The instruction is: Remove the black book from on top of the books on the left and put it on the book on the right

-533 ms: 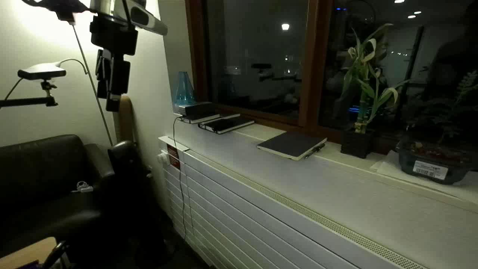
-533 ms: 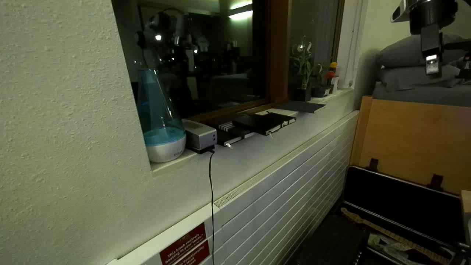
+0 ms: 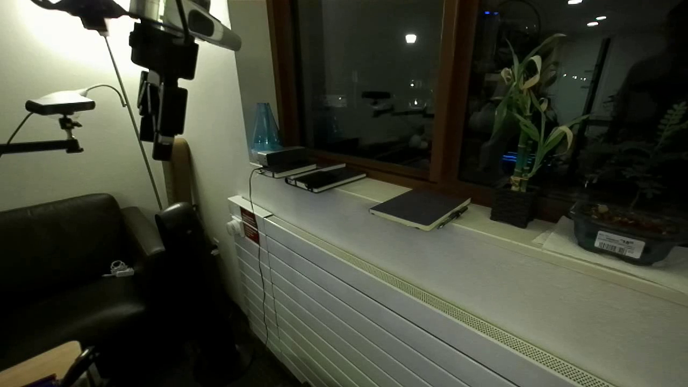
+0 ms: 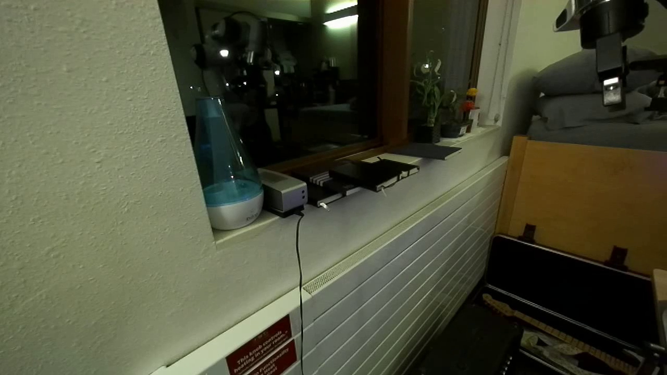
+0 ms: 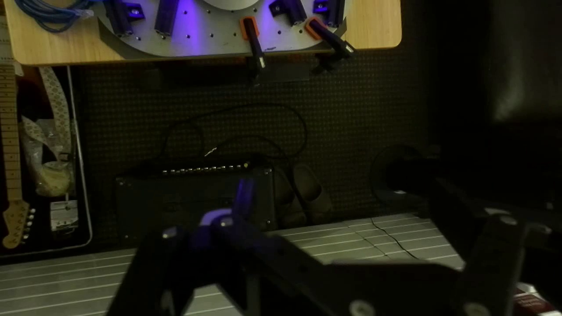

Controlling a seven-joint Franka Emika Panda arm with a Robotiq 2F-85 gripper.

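The black book (image 3: 329, 177) with a strap lies on the windowsill, overlapping the darker books (image 3: 293, 170) on the left. In an exterior view the black book (image 4: 372, 173) rests partly over the books (image 4: 333, 186), one with white stripes. The dark-covered book on the right (image 3: 421, 208) lies flat on the sill; it also shows in an exterior view (image 4: 427, 150). My gripper (image 3: 154, 141) hangs in the air well away from the sill and all the books. In the wrist view my gripper (image 5: 340, 188) has its fingers wide apart with nothing between them; no books show there.
A grey box (image 4: 284, 190) and blue humidifier (image 4: 229, 172) stand at the sill's corner. A pen (image 3: 453, 216) lies beside the right book. A bamboo pot (image 3: 513, 206) and planter (image 3: 626, 236) stand farther along. The window (image 3: 371, 91) backs the sill; a radiator (image 3: 376, 301) is below.
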